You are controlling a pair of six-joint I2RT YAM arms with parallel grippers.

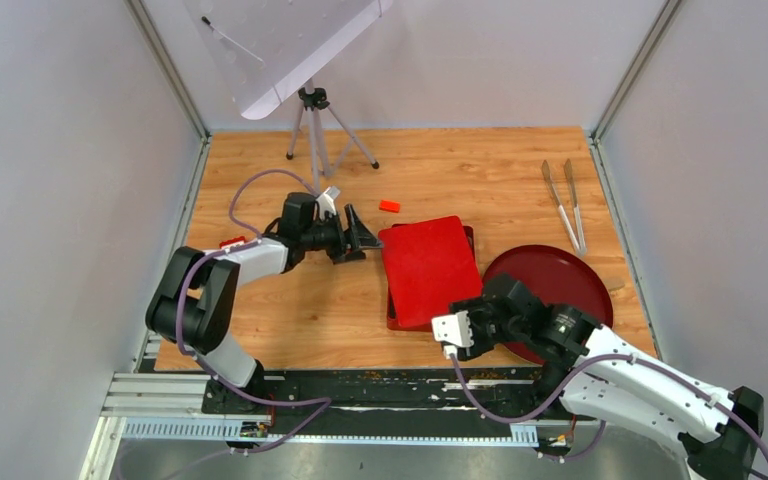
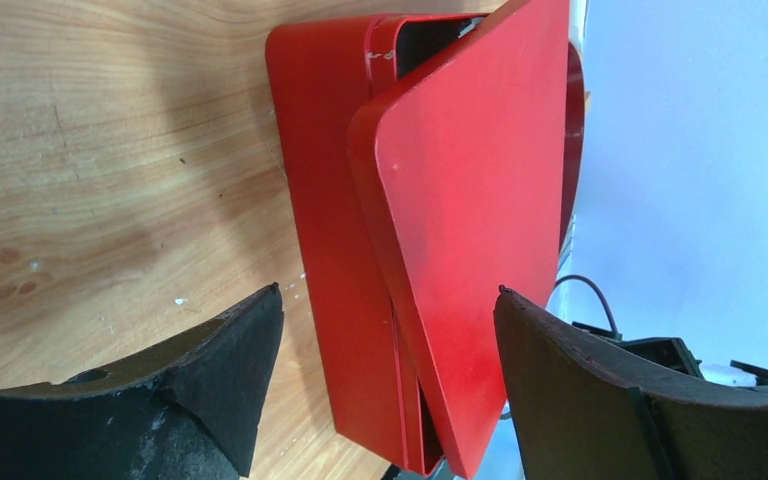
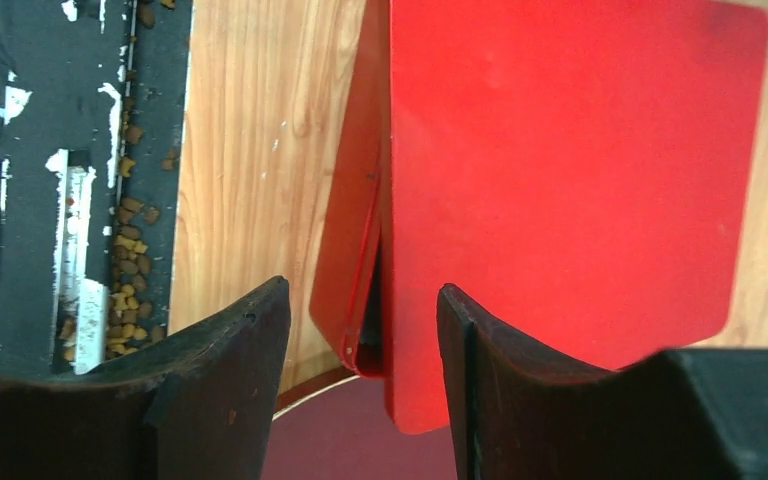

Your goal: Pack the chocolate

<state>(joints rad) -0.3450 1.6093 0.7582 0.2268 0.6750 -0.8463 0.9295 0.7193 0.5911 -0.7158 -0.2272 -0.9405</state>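
On a wooden counter (image 1: 290, 310), a lid (image 2: 470, 200) sits askew on a red box (image 2: 320, 200), chocolate unseen, as the wide-open left pincer (image 2: 390, 295) and half-open right pincer (image 3: 360, 290), both empty, flank the box, seemingly to square it.

Red box (image 1: 391, 312): one. Red lid (image 1: 428, 265): one. Dark red round plate (image 1: 560, 280): one, right of box. Metal tongs (image 1: 565, 205): one pair, far right. Small orange-red block (image 1: 390, 206): one, beyond box. Tripod (image 1: 315, 130): one, far side of desk (image 1: 290, 320). Tools: two, left tool (image 2: 390, 295), right tool (image 3: 363, 285).
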